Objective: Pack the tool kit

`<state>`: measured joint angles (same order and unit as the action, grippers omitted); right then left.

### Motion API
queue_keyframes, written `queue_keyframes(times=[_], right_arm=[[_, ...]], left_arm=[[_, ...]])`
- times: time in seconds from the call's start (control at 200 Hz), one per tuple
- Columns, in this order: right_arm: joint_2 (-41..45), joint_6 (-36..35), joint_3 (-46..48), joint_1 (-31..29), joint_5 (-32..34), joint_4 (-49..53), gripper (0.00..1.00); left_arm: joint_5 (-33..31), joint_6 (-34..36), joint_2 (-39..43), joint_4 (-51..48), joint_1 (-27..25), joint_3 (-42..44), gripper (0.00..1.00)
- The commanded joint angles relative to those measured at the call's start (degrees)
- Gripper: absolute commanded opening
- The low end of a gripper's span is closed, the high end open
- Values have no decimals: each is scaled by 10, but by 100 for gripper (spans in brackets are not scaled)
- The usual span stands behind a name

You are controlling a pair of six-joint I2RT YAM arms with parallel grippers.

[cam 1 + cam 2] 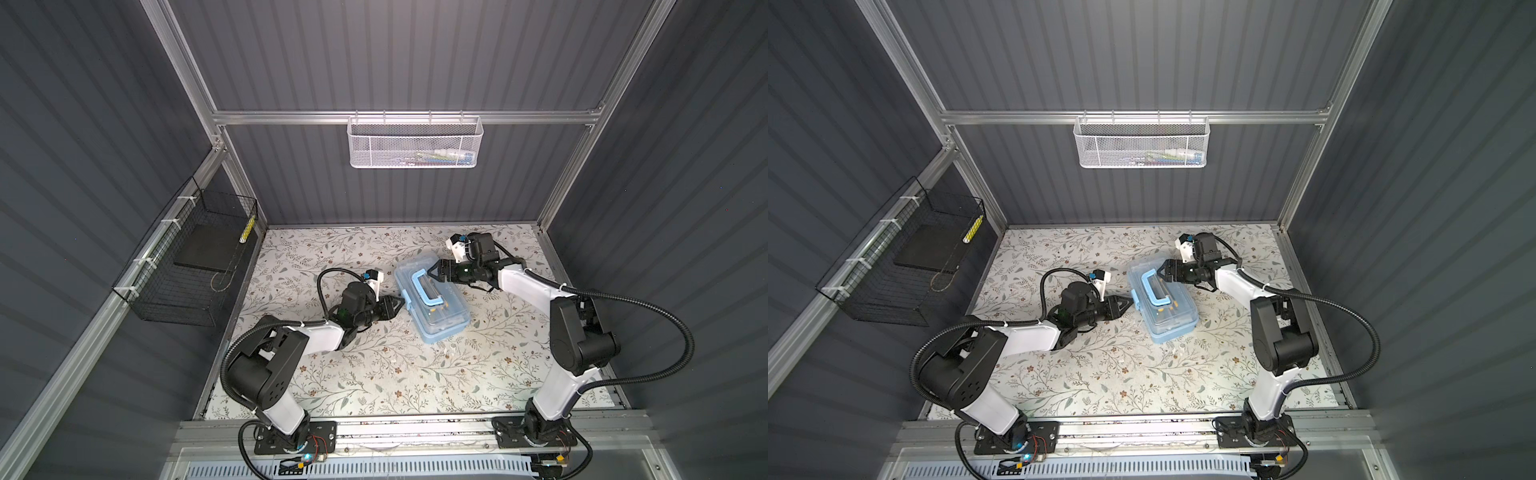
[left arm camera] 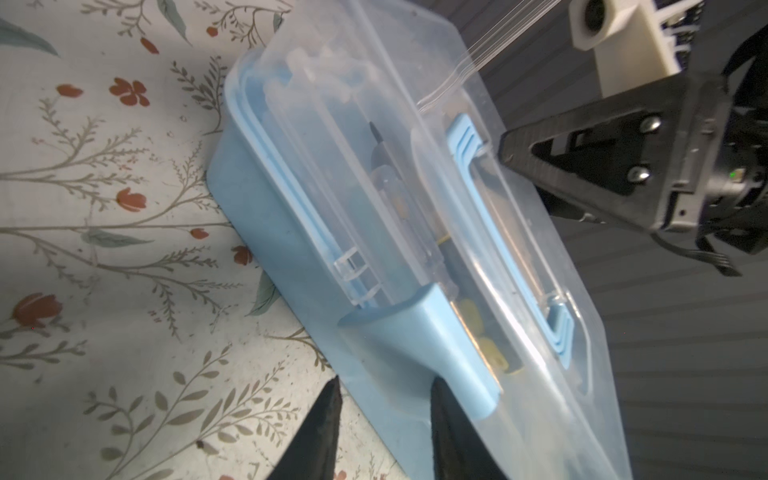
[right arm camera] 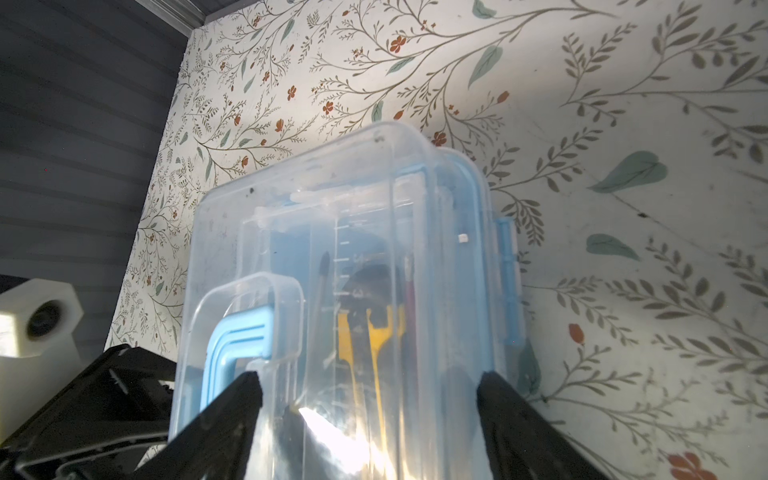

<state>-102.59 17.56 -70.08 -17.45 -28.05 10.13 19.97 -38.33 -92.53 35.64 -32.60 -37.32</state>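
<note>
The tool kit (image 1: 446, 309) (image 1: 1173, 316), a light-blue box with a clear lid, lies at an angle mid-table. Its lid is down and the pale-blue handle (image 1: 428, 289) lies flat on it. A yellow-handled tool (image 3: 374, 332) shows through the lid. My left gripper (image 1: 401, 302) (image 2: 386, 395) is open at the box's front wall, just below the blue latch (image 2: 415, 332). My right gripper (image 1: 431, 271) (image 3: 368, 395) is open wide on the box from the opposite side. One finger presses the lid beside the handle's end and the other lies against the base.
A white mesh basket (image 1: 415, 141) with a few items hangs on the back rail. On the left wall hangs a black wire basket (image 1: 187, 274) with a dark slab in it. The floral table top (image 1: 374, 374) stretches in front of the box.
</note>
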Motion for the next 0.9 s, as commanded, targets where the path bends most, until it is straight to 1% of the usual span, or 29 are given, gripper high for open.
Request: queue_keyframes(times=[0.0,0.125,0.26,0.4,0.536,0.746,0.896], right_arm=[[-22,1,12,-10,-15,42,83],[-23,2,12,-10,-16,41,83],[-22,0,13,-10,-15,43,83],[-23,0,13,-10,-14,44,82],[-23,0,13,-11,-14,44,83],[-26,1,12,-11,-16,44,83],[-26,1,12,-11,-16,44,82]], left_arm=[[-7,9,17,-5,-3,9,39],[-1,-3,9,20,-3,16,41],[6,-10,-7,34,-4,18,41],[16,-21,-21,60,-4,20,35],[13,-18,-17,51,-4,17,32],[10,-17,-17,41,-6,9,29],[12,-22,-30,60,-18,2,29]])
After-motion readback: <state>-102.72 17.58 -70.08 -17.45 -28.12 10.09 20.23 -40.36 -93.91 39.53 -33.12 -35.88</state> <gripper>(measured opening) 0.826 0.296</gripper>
